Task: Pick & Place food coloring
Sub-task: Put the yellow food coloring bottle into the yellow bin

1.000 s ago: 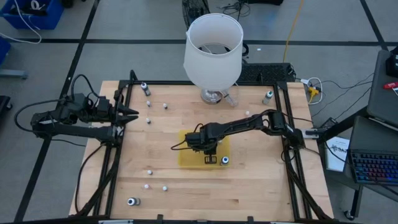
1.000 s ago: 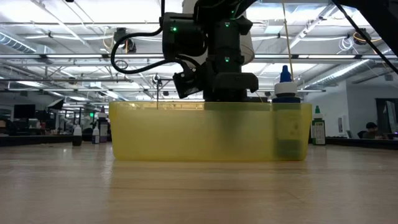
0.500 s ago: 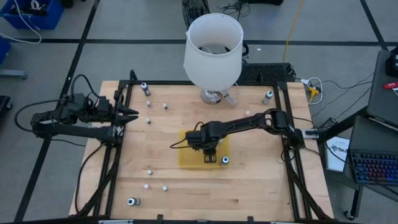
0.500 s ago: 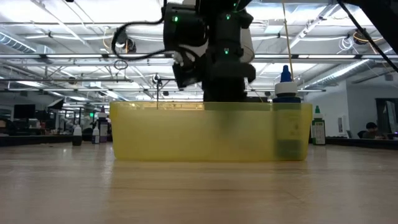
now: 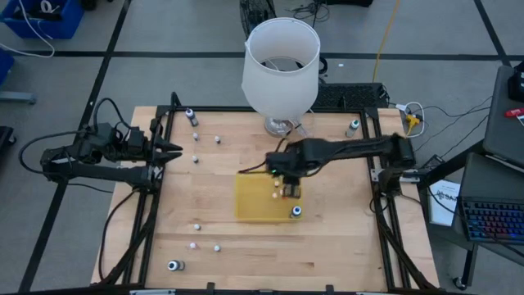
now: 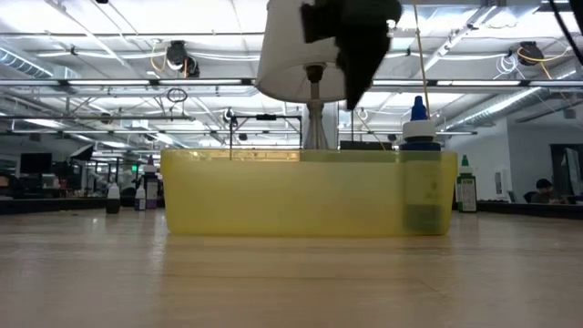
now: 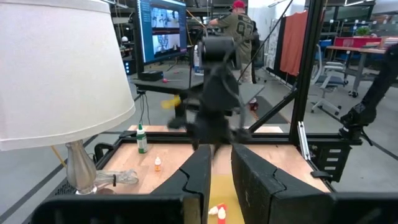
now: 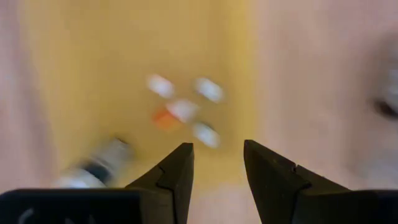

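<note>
We see the right gripper [image 5: 288, 182] above the yellow tray [image 5: 250, 203] far edge, fingers spread and empty, small bottles [image 8: 185, 111] inside, left gripper [image 5: 170, 151] fingers slightly apart at the worktop's left edge.

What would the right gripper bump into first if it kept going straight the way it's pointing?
Probably the little bottles in the yellow tray. The right gripper is open and points down at them from above. How far below they lie is hard to judge.
</note>
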Action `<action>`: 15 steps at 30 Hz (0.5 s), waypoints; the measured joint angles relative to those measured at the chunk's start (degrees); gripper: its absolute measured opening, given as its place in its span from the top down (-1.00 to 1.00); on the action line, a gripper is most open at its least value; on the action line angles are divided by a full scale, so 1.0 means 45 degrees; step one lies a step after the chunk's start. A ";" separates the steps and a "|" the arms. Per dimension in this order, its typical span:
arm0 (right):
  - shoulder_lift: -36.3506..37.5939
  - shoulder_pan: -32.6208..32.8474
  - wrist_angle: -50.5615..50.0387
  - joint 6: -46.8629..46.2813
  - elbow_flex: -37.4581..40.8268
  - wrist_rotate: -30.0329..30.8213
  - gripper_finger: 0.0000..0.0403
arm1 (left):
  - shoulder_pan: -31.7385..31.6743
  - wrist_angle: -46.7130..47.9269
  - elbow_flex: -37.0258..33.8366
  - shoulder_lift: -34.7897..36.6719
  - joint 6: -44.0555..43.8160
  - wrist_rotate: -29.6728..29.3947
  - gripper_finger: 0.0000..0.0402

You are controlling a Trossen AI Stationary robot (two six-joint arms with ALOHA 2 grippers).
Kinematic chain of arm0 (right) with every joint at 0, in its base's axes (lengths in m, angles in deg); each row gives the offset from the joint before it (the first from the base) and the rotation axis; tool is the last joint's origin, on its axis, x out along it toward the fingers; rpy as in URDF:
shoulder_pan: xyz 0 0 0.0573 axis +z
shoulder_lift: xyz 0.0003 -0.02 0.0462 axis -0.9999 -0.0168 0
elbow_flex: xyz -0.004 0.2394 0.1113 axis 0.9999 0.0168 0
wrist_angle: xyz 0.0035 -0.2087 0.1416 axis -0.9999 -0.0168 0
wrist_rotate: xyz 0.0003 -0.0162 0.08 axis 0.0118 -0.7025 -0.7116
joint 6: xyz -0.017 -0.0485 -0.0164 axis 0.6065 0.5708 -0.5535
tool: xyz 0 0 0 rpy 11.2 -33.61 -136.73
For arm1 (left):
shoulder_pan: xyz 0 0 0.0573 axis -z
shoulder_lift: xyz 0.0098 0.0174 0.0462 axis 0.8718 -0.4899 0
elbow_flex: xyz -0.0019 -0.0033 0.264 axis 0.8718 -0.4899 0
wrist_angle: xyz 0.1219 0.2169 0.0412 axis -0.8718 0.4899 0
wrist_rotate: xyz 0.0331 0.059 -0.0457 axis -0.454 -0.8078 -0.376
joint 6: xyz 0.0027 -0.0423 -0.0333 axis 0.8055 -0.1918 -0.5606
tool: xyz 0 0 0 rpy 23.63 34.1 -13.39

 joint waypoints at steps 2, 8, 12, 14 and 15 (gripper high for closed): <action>0.0759 -0.0191 -0.0717 -0.0116 0.0443 0.1129 0.33 | -0.0001 0.0000 -0.0003 0.0003 0.0000 0.0000 0.67; 0.3006 -0.1538 -0.0567 -0.1095 0.2939 0.2090 0.05 | -0.0005 0.0000 -0.0002 0.0000 0.0000 0.0000 0.67; 0.4410 -0.3031 0.1057 -0.0783 0.5278 0.2121 -0.16 | -0.0005 0.0000 -0.0002 0.0000 0.0000 0.0000 0.67; 0.4966 -0.3900 0.1735 -0.0572 0.6350 0.2077 -0.24 | -0.0005 0.0000 -0.0003 0.0000 0.0000 0.0000 0.67; 0.5172 -0.4366 0.2004 -0.0539 0.6790 0.2067 -0.27 | -0.0005 -0.0001 -0.0003 0.0000 0.0000 0.0000 0.67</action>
